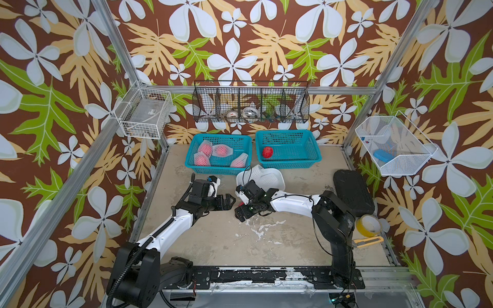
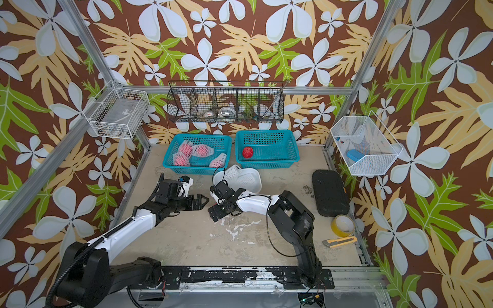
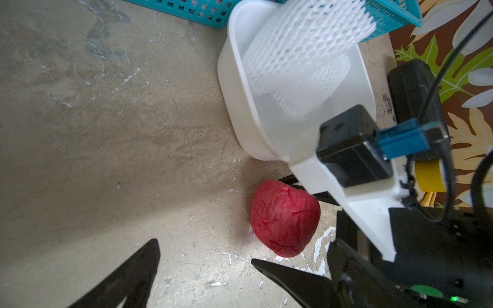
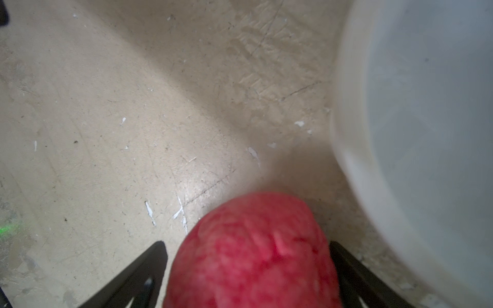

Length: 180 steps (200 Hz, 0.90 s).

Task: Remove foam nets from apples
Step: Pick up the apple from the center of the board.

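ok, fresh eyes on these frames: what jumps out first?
The loud floral wallpaper all round. Then a bare red apple on the table, inside the open right gripper, beside a white tub of loose foam nets. Four netted apples wait in a teal basket at the back.

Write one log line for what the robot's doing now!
left pincer: open, empty | right pincer: open around bare apple on table | foam net: in white tub | netted apples: four in teal basket
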Available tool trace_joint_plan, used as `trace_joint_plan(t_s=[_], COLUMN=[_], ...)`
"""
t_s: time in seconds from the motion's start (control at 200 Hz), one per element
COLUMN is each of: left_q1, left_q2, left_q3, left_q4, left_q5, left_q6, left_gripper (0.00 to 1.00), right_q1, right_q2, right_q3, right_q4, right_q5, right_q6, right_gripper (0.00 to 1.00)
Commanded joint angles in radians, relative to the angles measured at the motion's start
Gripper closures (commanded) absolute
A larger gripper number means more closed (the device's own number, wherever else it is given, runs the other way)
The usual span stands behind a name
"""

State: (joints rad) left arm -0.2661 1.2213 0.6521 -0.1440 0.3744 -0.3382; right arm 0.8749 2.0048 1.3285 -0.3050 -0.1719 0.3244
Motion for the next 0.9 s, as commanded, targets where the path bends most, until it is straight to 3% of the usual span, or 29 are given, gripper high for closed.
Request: trace_joint_plan(t_s=[0.0,0.315,0.57,0.711,0.816,0.896], left_q1=[0.001,0.001,0.001,0.001,-0.018,-0.084], left_q2=[0.000,0.001,-0.050,-0.119,-0.099,-0.035], left_q3=[-0.005,0.000,0.050,0.077,0.100,0.158], left_q4=[0.009,0.013,0.029,0.221,0.430,0.472], left_q5=[0.010,-0.008,-0.008,-0.028,-0.024,-0.053], left_q6=[0.006,-0.001,-0.022,-0.099,-0.164,-0.119], left_gripper=[0.00,0.00,0.00,0.00,0.00,0.00], right_q1=[0.005,0.007,-0.013,-0.147,-0.294,-0.390], right_q2=[0.015,-0.049,-0.208,-0.247,-0.161,-0.066], right_q3=[0.014,-0.007,0.025,0.156,0.343,0.457], right_q4=[-0.004,0.008,-0.004,-0.004,-0.035,-0.046], right_q5=[0.026,0.045,-0.025,-0.008,0.041,0.067], right_q6=[-0.005,-0.029,-0.074,-0.048,0.000,0.020], right_gripper=[0.08,0.42,0.53,0.53,0.54,0.54])
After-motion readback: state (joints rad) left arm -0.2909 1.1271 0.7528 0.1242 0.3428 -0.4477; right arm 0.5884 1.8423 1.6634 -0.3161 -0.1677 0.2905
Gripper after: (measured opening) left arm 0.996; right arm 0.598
